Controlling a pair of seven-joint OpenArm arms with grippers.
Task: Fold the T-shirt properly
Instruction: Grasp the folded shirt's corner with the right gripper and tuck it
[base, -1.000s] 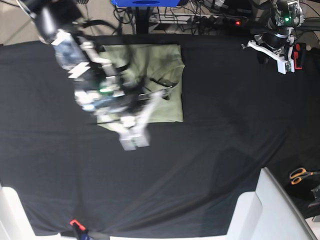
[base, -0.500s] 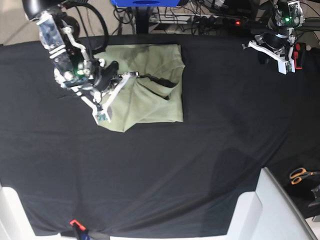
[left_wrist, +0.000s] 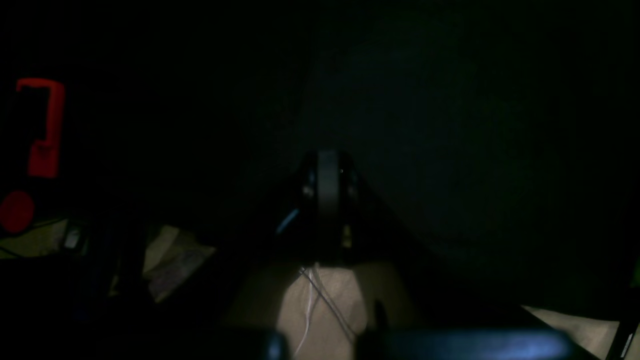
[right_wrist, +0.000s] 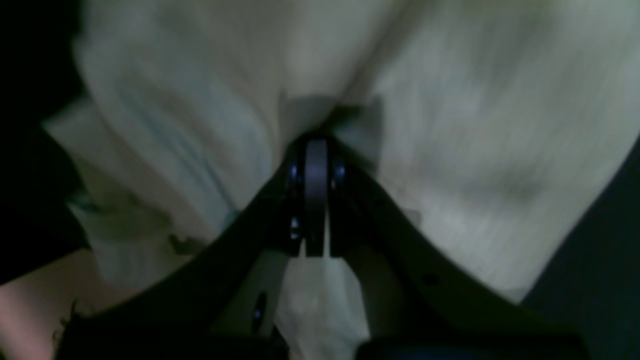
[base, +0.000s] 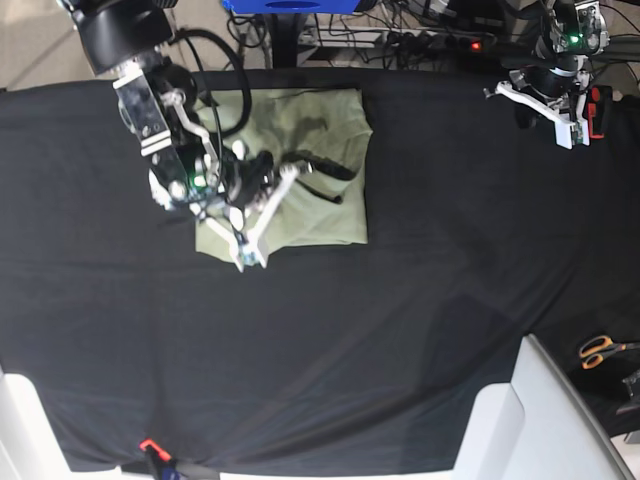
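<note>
In the right wrist view, the right gripper (right_wrist: 316, 145) is pinched tight on a bunched fold of the pale sage-green cotton T-shirt (base: 310, 175), which lies partly folded on the large black cloth (base: 400, 330) at the back of the table, just left of the middle. To fold well, I judge the pinch should stay firm while the edge is carried level and laid square. Far off at the table's back corner, the left gripper (base: 545, 108) hovers idle; its jaws read as closed together in its dark wrist view.
</note>
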